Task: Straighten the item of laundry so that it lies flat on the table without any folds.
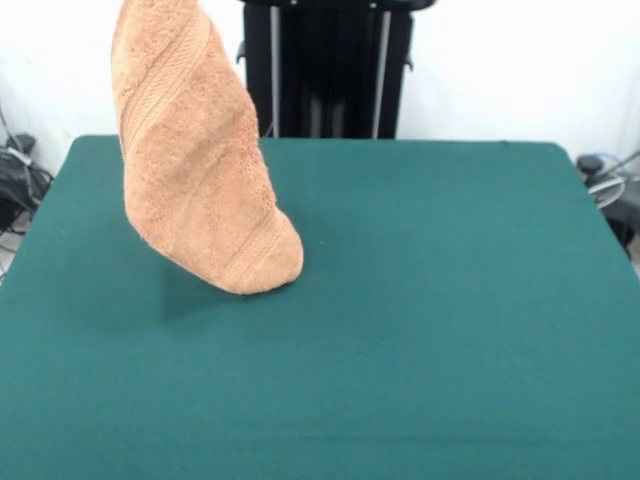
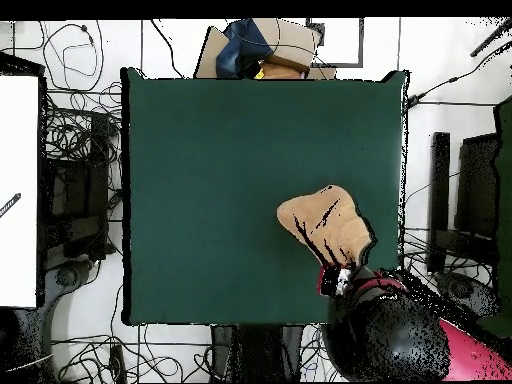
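Note:
The item of laundry (image 1: 195, 150), a peach-orange terry towel with woven bands, hangs in a long folded drape over the left half of the green table (image 1: 450, 300). Its top runs out of the front view's upper edge. Its rounded lower end sits at or just above the cloth, and I cannot tell whether it touches. In the overhead view the item of laundry (image 2: 325, 225) spreads out from the gripper (image 2: 340, 279), which is shut on its upper end at the tip of the red and black arm (image 2: 400, 335). The gripper itself is outside the front view.
Cables lie off the table's left edge (image 1: 18, 170) and right edge (image 1: 605, 185). In the overhead view a white board (image 2: 20, 190) stands beside one side, brown and blue clutter (image 2: 265, 45) lies beyond the far edge, and black stands (image 2: 440, 200) line the other side.

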